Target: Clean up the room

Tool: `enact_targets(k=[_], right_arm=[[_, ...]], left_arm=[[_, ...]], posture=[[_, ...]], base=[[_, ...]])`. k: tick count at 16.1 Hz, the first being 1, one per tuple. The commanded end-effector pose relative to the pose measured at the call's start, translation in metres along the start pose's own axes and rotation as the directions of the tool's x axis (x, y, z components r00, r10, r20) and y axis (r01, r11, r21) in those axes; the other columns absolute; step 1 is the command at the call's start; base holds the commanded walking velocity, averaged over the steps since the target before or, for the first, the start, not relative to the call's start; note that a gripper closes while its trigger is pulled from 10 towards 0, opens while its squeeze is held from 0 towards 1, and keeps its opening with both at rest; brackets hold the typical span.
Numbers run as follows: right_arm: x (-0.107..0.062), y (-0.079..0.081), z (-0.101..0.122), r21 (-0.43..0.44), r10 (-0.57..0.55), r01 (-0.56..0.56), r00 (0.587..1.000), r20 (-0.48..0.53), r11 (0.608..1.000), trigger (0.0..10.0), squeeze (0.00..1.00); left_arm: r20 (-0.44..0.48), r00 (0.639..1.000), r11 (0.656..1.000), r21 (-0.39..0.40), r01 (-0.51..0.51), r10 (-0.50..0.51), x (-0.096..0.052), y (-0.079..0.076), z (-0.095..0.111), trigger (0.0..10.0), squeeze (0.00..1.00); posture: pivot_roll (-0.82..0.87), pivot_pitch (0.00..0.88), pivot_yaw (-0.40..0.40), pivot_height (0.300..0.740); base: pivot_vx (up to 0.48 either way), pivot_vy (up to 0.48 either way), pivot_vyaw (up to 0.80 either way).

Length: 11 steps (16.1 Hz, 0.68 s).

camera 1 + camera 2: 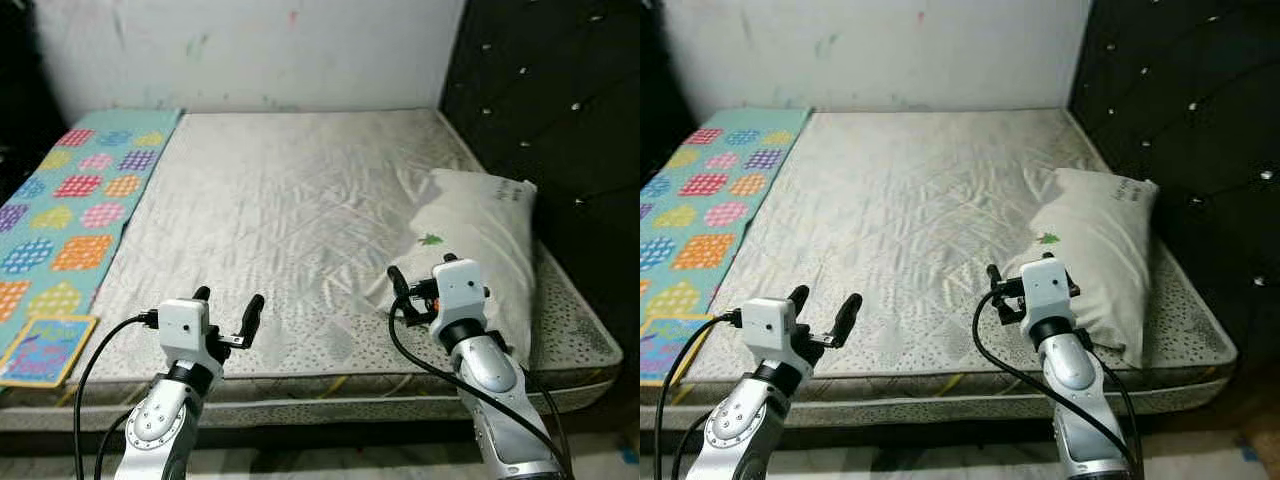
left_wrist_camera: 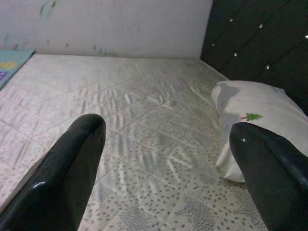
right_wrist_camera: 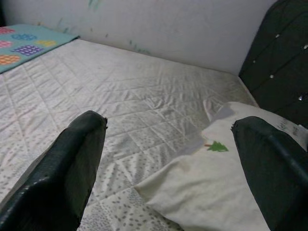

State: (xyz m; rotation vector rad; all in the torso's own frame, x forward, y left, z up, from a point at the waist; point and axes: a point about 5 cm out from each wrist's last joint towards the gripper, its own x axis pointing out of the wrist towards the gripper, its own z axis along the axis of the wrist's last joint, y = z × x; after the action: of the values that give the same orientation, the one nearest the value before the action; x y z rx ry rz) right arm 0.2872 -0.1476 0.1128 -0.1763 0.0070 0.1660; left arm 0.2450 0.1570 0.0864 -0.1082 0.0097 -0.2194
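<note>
The pillow (image 1: 478, 240) lies on the bed, just past the right gripper's (image 3: 168, 163) wide-open fingers.

The pillow is white with a little green tree on it, and it rests on the grey mattress (image 1: 280, 200) next to the dark headboard (image 1: 560, 110). The left gripper (image 1: 228, 312) hovers over the near edge of the mattress with its fingers spread wide, holding nothing. Off to that gripper's outer side lies a colourful mat (image 1: 70, 200).

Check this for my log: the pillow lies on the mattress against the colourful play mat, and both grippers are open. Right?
Not quite. The pillow lies on the mattress beside the dark headboard, opposite the play mat, as the left eye view shows. Both grippers are open.
</note>
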Motion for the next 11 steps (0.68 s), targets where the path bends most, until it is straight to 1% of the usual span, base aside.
enact_targets(k=[1,2,4,8,11], right_arm=[[0.0016,0.0011,-0.0004,0.009,0.007,-0.007,1.0,-0.006,1.0,10.0,0.0],[0.0018,0.001,-0.0001,0.018,0.008,-0.008,1.0,0.0,1.0,10.0,0.0],[0.0013,0.0008,0.0006,0.001,0.015,-0.015,1.0,0.006,1.0,10.0,0.0],[0.0004,0.0012,0.0007,-0.035,0.022,-0.022,1.0,0.009,0.999,10.0,0.0],[0.0004,0.0001,0.0001,-0.018,0.016,-0.016,1.0,0.006,1.0,10.0,0.0]], left_arm=[[-0.009,1.0,1.0,-0.001,-0.01,0.01,0.0005,0.0022,-0.0009,10.0,0.0],[-0.011,1.0,1.0,-0.003,-0.014,0.014,0.0004,0.0021,-0.0011,10.0,0.0],[-0.022,0.999,0.999,-0.03,-0.032,0.032,0.0011,0.0021,-0.002,10.0,0.0],[-0.03,0.999,0.999,-0.023,-0.023,0.023,0.0014,0.0008,-0.0027,10.0,0.0],[-0.031,0.999,0.999,-0.021,-0.024,0.023,0.0014,0.0007,-0.0021,10.0,0.0]], posture=[[-0.09,0.0,0.025,0.74],[-0.09,0.0,0.025,0.74],[-0.09,0.0,0.025,0.74],[-0.09,0.0,0.026,0.74],[-0.09,0.0,0.025,0.74]], base=[[0.0,0.0,-0.63],[0.0,0.0,-0.59],[0.0,0.0,0.0],[0.0,0.0,0.0],[0.0,0.0,0.0]])
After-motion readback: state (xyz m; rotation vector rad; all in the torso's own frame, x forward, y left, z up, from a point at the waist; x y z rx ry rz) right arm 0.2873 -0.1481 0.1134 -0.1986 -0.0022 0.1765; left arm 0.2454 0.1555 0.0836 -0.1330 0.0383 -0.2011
